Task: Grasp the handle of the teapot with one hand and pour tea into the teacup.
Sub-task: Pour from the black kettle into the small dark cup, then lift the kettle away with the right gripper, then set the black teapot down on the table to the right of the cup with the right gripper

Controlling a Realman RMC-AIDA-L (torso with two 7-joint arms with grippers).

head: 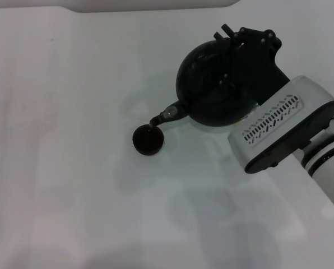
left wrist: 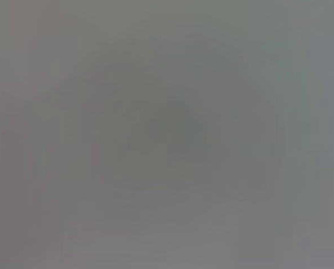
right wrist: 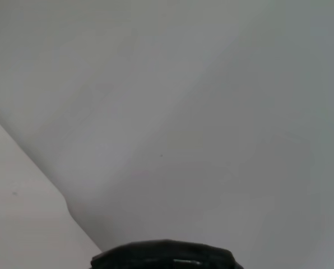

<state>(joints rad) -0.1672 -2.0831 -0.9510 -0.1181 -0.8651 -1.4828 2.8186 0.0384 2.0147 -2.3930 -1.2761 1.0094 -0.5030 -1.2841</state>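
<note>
The right arm's white wrist housing (head: 279,126) fills the near right of the head view, and its black right gripper (head: 246,47) reaches up and leftward over the teapot (head: 212,84). The fingers appear clenched about the handle, though the handle itself is hidden behind the gripper's black body, so that grasp is a judgement, not a clear sighting. The pot is tipped toward the robot's left, spout (head: 166,116) down, its tip right over the far rim of the cup (head: 148,139). The cup stands on the white table (head: 60,168), just left of and nearer than the pot. Whether the spout touches the rim cannot be told, and no stream shows.

The right wrist view gives only a dark curved edge low in the picture, likely the pot, against pale surface. The left wrist view shows nothing distinct, and the left gripper is out of sight.

The step in hand looks like the pour itself. Next the wrist should hold the tilt steady over the cup, then roll back to level the pot and set it down clear of the cup.
</note>
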